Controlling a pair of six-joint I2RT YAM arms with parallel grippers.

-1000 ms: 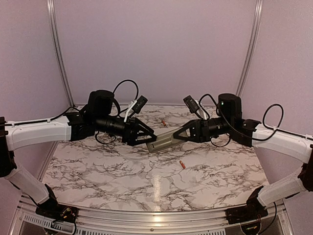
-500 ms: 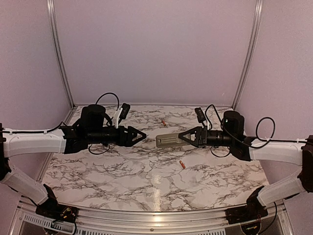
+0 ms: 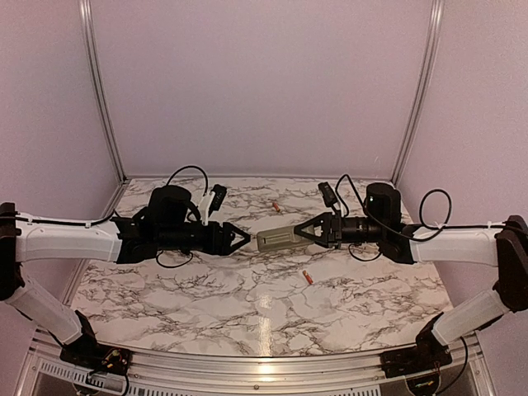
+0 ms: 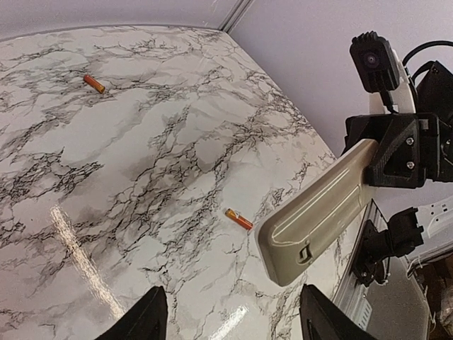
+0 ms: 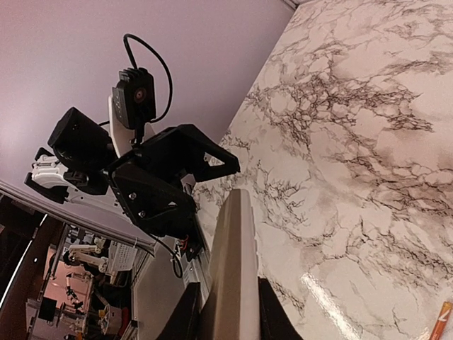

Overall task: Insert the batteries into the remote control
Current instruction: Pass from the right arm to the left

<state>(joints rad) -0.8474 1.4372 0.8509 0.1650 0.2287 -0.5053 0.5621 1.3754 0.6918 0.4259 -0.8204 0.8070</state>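
Note:
The remote control (image 3: 276, 240) is a slim greyish bar held level above the table, back side with its battery cover showing in the left wrist view (image 4: 318, 212). My right gripper (image 3: 305, 235) is shut on its right end; in the right wrist view the remote (image 5: 230, 262) sits between the fingers (image 5: 185, 315). My left gripper (image 3: 238, 239) is open and empty, just left of the remote's free end, apart from it. One orange battery (image 3: 307, 278) lies on the table below the remote, also in the left wrist view (image 4: 238, 219). The other battery (image 3: 275, 206) lies farther back (image 4: 93, 83).
The marble table (image 3: 206, 297) is walled by pale panels at the back and sides. A battery tip (image 5: 440, 322) shows at the right wrist view's bottom corner. The left arm's gripper (image 5: 177, 177) faces the remote's tip there.
My left gripper came off the remote's left end, drew back left, then edged close again. My right gripper levelled the remote and carried it slightly left.

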